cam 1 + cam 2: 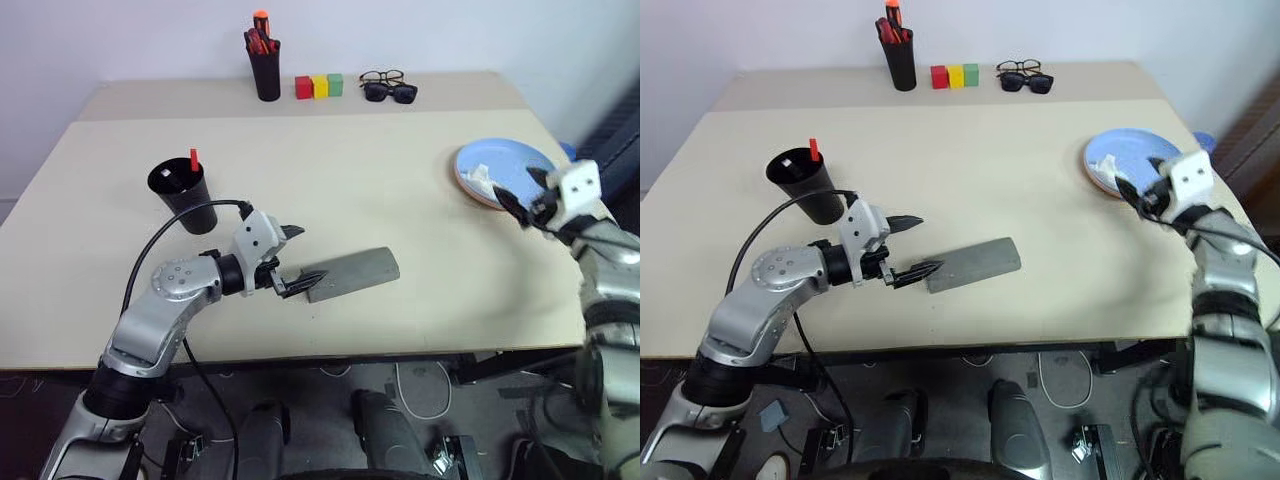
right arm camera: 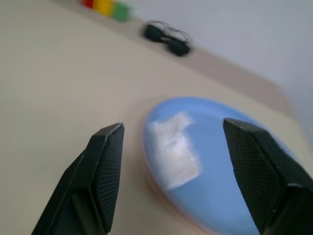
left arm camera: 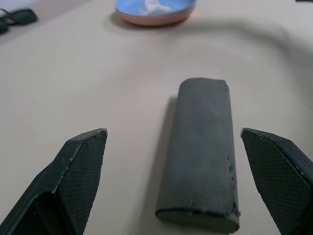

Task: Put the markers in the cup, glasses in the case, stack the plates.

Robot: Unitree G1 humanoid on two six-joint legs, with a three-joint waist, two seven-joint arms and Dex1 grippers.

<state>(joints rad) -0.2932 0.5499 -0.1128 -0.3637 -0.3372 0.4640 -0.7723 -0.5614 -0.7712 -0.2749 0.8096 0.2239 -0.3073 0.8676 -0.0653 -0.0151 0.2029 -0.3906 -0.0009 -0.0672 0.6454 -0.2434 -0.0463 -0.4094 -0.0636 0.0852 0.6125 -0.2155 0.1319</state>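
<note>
Grey case (image 1: 352, 274) lies shut mid-worktop (image 1: 330, 180), left gripper (image 1: 296, 260) at its near end, jaws wide apart, gripping nothing. Blue plate (image 1: 505, 165) stacked on pink plate (image 3: 146, 19) at right edge; right gripper (image 1: 528, 198) just beside, jaws apart, empty. Black cup (image 1: 184, 194) at left holds red marker (image 1: 194, 160). Glasses (image 1: 381, 76) at back by sunglasses (image 1: 390, 93).

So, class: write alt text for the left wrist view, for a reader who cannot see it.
A closed grey case lies lengthwise on the beige table, between the two open black fingers of the left end effector. Beyond it, a light blue plate rests stacked on a pink plate.
</note>
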